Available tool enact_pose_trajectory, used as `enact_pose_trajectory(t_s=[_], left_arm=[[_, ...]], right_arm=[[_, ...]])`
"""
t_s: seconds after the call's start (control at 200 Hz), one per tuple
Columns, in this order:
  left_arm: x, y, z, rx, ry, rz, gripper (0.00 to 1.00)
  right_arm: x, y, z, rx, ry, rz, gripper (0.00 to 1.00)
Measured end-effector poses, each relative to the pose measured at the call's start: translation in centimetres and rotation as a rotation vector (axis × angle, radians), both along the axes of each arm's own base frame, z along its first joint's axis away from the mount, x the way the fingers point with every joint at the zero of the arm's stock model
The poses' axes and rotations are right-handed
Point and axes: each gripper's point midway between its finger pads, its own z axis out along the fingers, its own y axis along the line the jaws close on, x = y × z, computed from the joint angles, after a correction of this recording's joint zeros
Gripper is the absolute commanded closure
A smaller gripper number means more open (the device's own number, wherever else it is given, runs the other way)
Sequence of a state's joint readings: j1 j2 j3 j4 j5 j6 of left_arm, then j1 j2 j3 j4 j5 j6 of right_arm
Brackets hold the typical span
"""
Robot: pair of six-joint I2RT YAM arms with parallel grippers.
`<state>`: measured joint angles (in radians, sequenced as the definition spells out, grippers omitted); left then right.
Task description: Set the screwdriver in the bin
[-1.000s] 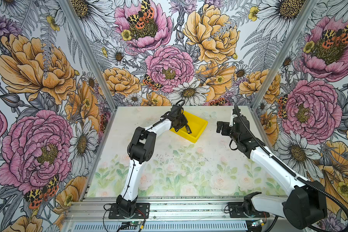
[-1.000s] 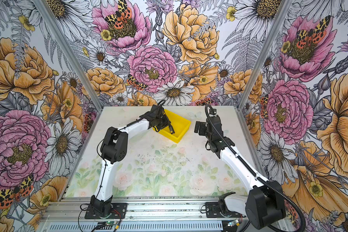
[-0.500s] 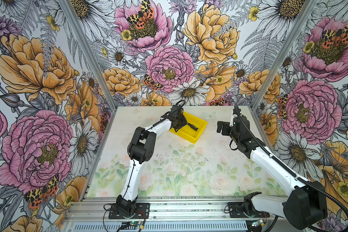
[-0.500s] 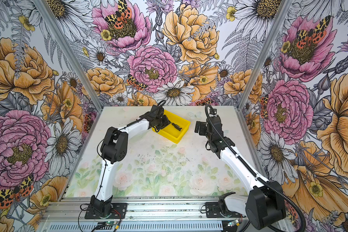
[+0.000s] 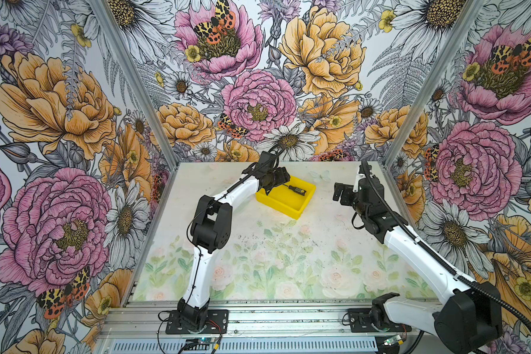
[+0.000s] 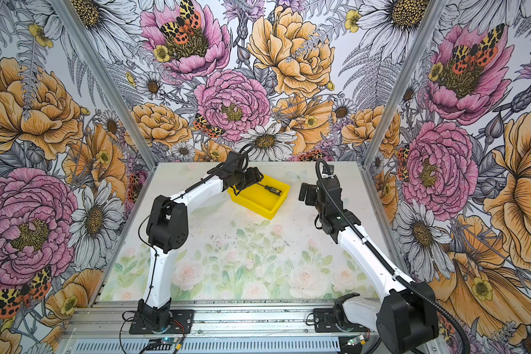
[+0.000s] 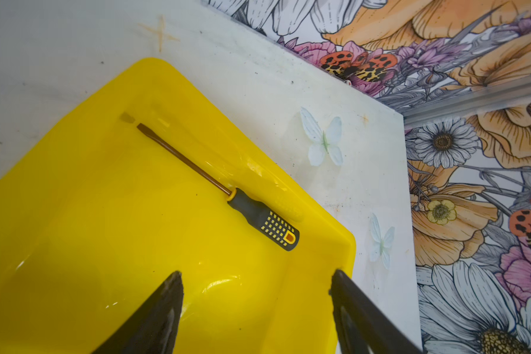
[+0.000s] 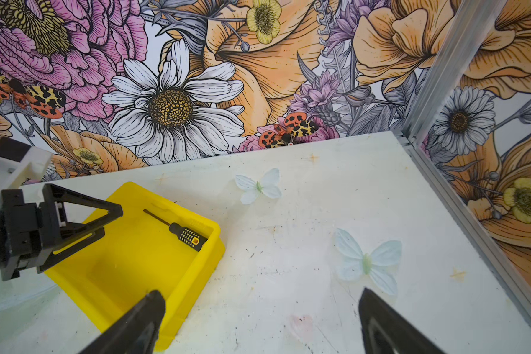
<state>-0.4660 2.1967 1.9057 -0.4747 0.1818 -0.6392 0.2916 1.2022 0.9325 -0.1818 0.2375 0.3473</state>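
**Inspection: screwdriver lying in bin, both sets of jaws empty**

Counter (image 5: 288, 260): one, pale with a faded floral print. It fills the lower centre of both top views.

Arms: two. The left arm (image 5: 209, 220) reaches from the lower left up to centre frame. The right arm (image 5: 411, 254) reaches from the lower right up to right of centre.

Bin (image 5: 292, 211): one, bright yellow, rectangular and low-walled. It sits on the counter just below frame centre, skewed to the counter's edges.

Left gripper (image 7: 255, 274): jaws wide apart and holding nothing. It hangs over the left end of the bin, clear of the tool.

Right gripper (image 8: 261, 292): jaws wide apart and holding nothing. In the top views it stands right of the bin and apart from it, over bare counter.

Screwdriver (image 5: 296, 190): one, lying flat on the bin floor close along the far wall.
- The long axis runs from upper left to lower right in the top views, roughly parallel to that wall.
- The thin shaft tip points left, toward the left gripper.
- The black handle with yellow markings points right, ending near the bin's right-hand corner.

Butterfly motifs (image 8: 258, 185): two counted, pale, flat on the counter beyond the bin.
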Motion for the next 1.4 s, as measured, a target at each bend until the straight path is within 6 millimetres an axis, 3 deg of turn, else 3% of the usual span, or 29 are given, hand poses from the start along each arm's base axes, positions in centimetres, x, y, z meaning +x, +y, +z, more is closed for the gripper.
enact_pose_trajectory(t_s=[0.1,0.23,0.395,0.61,0.786,0.996,1.201,1.401], left_arm=[[-0.5,0.4,3.2,0.014,-0.066,-0.023,0.02],[-2.0,1.6,7.1,0.049,-0.150,-0.047,0.01],[-5.3,4.1,9.0,0.141,-0.221,-0.080,0.01],[-10.4,8.8,6.6,0.318,-0.271,-0.105,0.01],[-13.1,14.4,3.8,0.461,-0.287,-0.034,0.01],[-15.8,20.1,3.6,0.651,-0.363,0.083,0.01],[-18.0,24.7,2.4,0.671,-0.378,0.149,0.01],[-20.0,27.0,2.0,0.629,-0.455,0.196,0.01]], right_arm=[[0.0,-0.1,0.0,0.004,-0.001,-0.008,0.00],[0.0,-0.2,0.0,0.014,-0.001,-0.018,0.00],[-0.1,-0.5,-0.5,0.020,0.006,-0.037,0.01],[-1.1,-0.9,-2.6,0.020,0.043,-0.051,0.01],[-1.4,-1.0,-3.6,0.022,0.069,-0.053,0.00],[-2.5,-2.4,-5.7,0.019,0.101,-0.118,0.00],[-4.8,-4.9,-8.0,-0.027,0.100,-0.191,0.00],[-6.1,-5.6,-8.3,-0.113,0.030,-0.145,0.01]])
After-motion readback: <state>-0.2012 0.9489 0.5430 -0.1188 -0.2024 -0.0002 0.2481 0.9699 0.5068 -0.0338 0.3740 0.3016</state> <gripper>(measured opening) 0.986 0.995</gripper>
